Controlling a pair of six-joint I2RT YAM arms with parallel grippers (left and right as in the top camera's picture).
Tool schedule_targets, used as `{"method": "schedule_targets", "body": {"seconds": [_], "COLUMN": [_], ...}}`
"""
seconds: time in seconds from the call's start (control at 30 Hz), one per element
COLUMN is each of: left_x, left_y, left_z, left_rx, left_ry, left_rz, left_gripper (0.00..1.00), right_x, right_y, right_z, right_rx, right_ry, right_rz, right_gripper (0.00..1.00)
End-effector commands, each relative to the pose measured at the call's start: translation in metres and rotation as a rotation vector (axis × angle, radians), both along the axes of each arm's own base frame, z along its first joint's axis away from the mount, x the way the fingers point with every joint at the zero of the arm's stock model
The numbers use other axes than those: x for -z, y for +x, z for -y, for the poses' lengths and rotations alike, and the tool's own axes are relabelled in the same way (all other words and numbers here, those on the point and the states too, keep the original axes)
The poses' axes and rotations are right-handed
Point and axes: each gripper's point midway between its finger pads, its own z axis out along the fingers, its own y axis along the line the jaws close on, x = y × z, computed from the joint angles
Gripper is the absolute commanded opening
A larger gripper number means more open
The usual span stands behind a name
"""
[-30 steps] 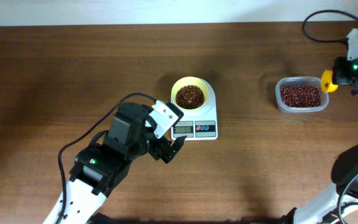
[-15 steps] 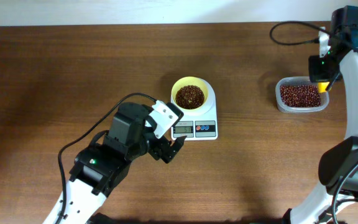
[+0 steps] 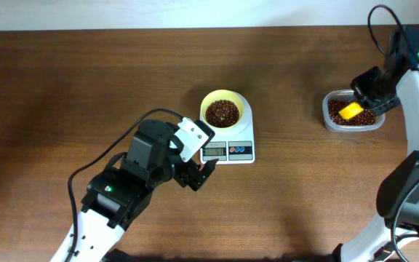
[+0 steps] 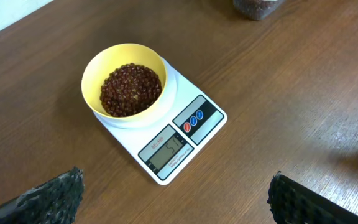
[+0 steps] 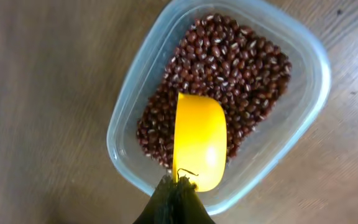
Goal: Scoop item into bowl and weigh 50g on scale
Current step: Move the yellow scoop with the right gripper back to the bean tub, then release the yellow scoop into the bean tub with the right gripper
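The yellow bowl (image 4: 95,65) sits on the scale (image 4: 199,118), toward its back edge, and holds a heap of red-brown beans (image 4: 131,90). The scale's display (image 4: 168,149) appears to read 51. The left pincer (image 3: 202,175) hovers just in front of the scale, well above the tabletop (image 3: 86,80), its fingers spread wide with nothing between them. Well to the right of the scale stands a clear tub (image 5: 309,81) with more beans. The right pincer (image 5: 176,199) is clamped on the handle of a yellow scoop (image 5: 199,140). The scoop's cup end lies over the tub's beans, and I cannot tell whether it touches them.
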Motion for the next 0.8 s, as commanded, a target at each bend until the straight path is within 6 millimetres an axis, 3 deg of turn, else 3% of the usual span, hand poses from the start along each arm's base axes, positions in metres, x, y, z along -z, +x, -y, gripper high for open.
{"method": "schedule_targets", "body": {"seconds": [0.0,0.03,0.07,0.17,0.27,0.37,0.6,0.77], "left_x": [-0.001,-0.001,-0.001,-0.001,-0.001,-0.001,-0.001,-0.001], "left_y": [-0.002,-0.002,-0.002,-0.002,-0.002,-0.002,-0.002,-0.002], "left_z": [0.000,0.000,0.000,0.000,0.000,0.000,0.000,0.000], "left_rx": [0.009,0.009,0.008,0.009,0.009,0.009,0.009,0.008], "left_ry": [-0.008,-0.008,-0.008,-0.008,-0.008,-0.008,-0.008,-0.008], "left_rz": [0.003,0.003,0.003,0.003,0.003,0.003,0.003,0.003], "left_gripper": [0.99,0.99,0.99,0.99,0.99,0.99,0.99,0.99], "right_x": [-0.003,-0.001,0.000,0.001,0.002,0.004,0.005,-0.024], "right_y": [-0.001,-0.006,-0.009,-0.015,-0.020,-0.029,-0.061,-0.061], "right_z": [0.002,0.005,0.006,0.005,0.004,0.001,-0.006,-0.006], "right_rx": [0.041,0.048,0.049,0.023,0.013,-0.047,-0.249,-0.396], "right_ry": [-0.021,-0.038,-0.045,-0.046,-0.044,-0.046,-0.046,-0.074], "right_rz": [0.013,-0.009,-0.025,-0.047,-0.068,-0.108,-0.233,-0.222], "right_gripper": [0.04,0.24,0.55,0.82,0.87,0.99,0.99,0.99]}}
